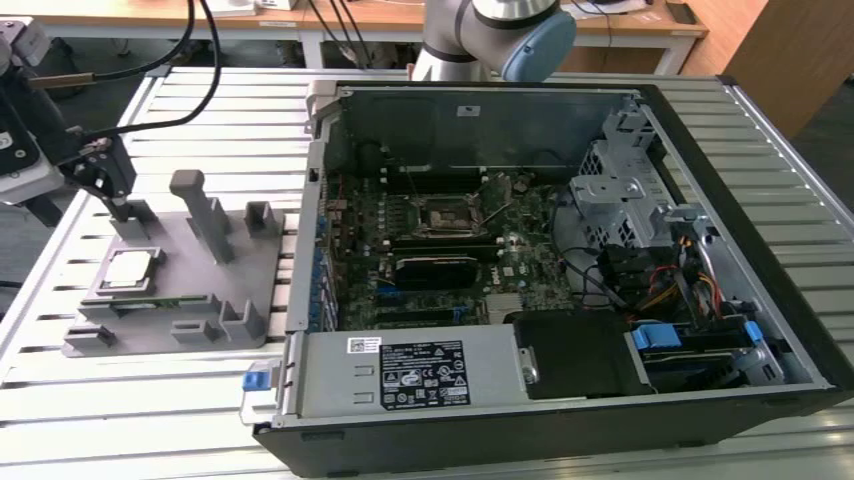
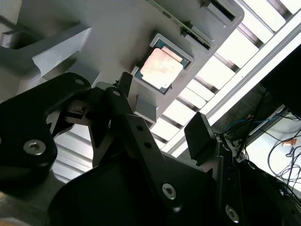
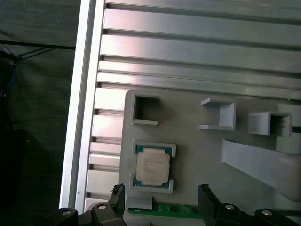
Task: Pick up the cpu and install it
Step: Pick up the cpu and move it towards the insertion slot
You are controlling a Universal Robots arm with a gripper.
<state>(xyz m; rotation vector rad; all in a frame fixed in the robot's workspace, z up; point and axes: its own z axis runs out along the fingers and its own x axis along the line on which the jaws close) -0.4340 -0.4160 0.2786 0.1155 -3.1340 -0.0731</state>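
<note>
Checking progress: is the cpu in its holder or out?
In: the cpu lies flat in the grey holder's recess, nothing gripping it.

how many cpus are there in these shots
1. The cpu lies in a recess of the grey holder, on the exterior view's left, outside the computer case. The motherboard socket looks empty; none seems hidden.

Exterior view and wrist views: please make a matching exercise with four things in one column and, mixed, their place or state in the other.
1 cpu
2 claw
3 socket frame
4 grey holder

A on the motherboard
B seated in the holder's recess
C open, over the holder
D on the slatted table, beside the case

Pairs: 1-B, 2-C, 3-A, 4-D
</note>
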